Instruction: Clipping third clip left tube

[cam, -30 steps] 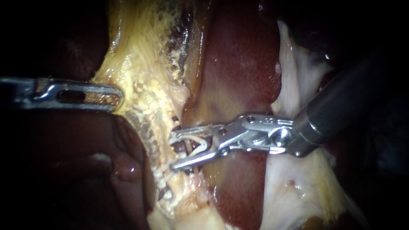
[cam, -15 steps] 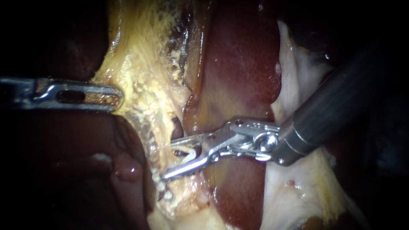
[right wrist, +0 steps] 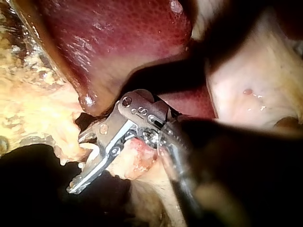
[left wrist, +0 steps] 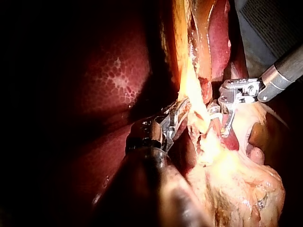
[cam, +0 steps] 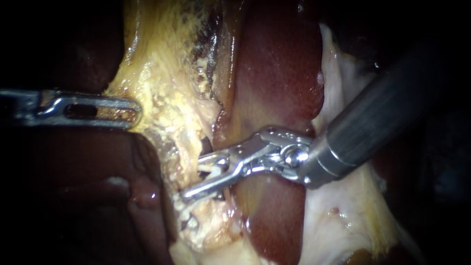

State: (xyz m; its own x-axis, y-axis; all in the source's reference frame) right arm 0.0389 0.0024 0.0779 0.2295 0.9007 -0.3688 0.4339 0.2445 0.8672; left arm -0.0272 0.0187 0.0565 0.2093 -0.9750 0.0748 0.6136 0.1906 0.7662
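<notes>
Right instrument (cam: 193,177) deeper into lumpy yellow fat (cam: 167,108), jaws narrower on V-shaped clip (cam: 214,169); left instrument (cam: 135,112), slotted jaws tight on fat.

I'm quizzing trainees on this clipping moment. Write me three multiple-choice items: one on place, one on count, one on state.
1. The right instrument has its jaws at:
A. the yellow tissue beside the liver
B. the white tissue at far right
C. the dark upper corner

2. Instruments in the endoscope view:
A. one
B. two
C. three

3. The right instrument's jaws are:
A. flat together, empty
B. apart, with a clip between them
C. hidden

Answers:
1. A, the jaws straddle the yellow strip.
2. B, the left instrument enters opposite the right.
3. B, the pale clip shows in the gap.
</notes>
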